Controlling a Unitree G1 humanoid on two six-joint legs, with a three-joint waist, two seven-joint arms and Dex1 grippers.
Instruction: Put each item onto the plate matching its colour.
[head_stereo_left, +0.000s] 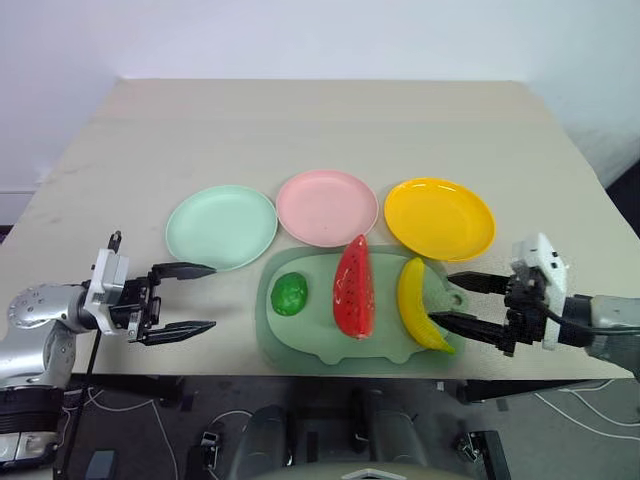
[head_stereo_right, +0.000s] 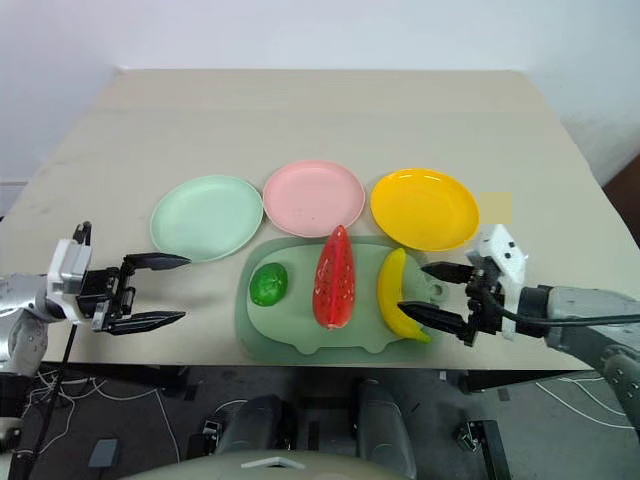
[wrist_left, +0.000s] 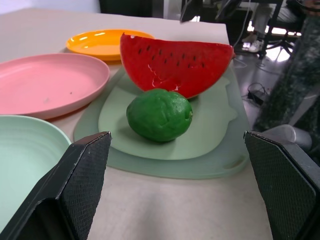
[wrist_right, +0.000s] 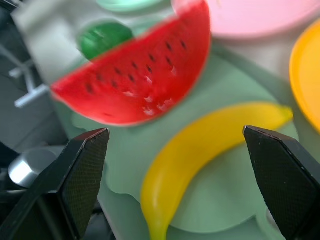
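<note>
Lower right of frame, the right gripper (head_stereo_left: 458, 300), fingers apart, nears the curved glossy yellow banana (head_stereo_left: 419, 304); best straddle its middle. Left gripper (head_stereo_left: 192, 297) fingers apart too.

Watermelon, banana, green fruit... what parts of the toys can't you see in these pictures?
- Banana: in the left wrist view the watermelon wedge hides nearly all of it.
- Green fruit: in the right wrist view the wedge covers its lower part, and it is blurred.
- Yellow plate: cut off by the right wrist view's edge.
- Mint green plate: cut off by the left wrist view's edge and partly behind a finger of the left gripper.
</note>
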